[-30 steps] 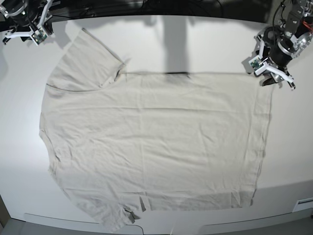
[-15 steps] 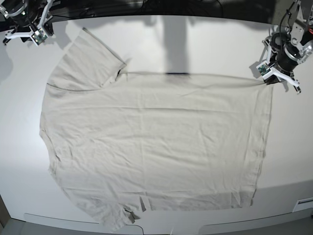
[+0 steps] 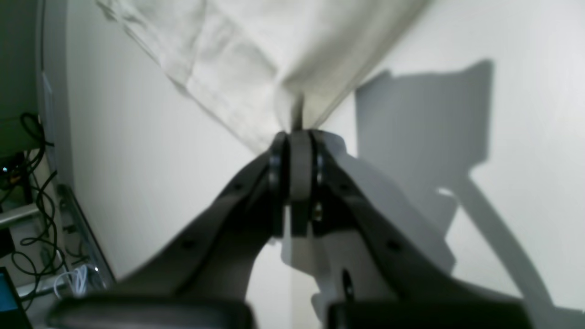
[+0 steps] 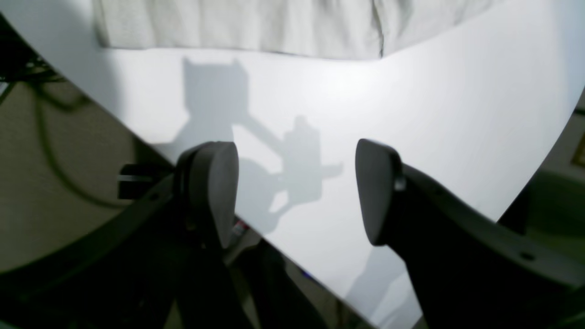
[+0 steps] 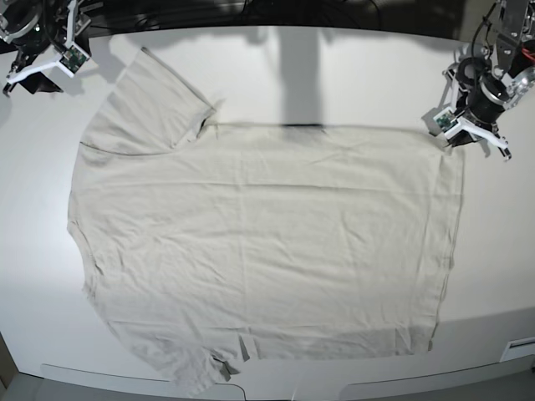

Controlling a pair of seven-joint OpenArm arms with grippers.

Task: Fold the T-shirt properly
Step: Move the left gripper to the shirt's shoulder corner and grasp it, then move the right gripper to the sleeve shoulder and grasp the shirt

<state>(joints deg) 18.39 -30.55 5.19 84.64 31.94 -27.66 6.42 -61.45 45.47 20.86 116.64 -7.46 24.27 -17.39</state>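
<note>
T-shirt (image 5: pixel 259 242) spread flat across the bench (image 5: pixel 351 75), no fold made yet.
One hem corner near the bench's far edge is pinched by the closed left gripper (image 3: pixel 295 137); the right gripper (image 4: pixel 297 192) is held apart over bare bench at the opposite far corner. Every fold is judged outstanding.

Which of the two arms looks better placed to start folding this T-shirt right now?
The left. Its gripper is shut on a corner of the T-shirt. The right gripper is open over bare table, off the cloth.
</note>
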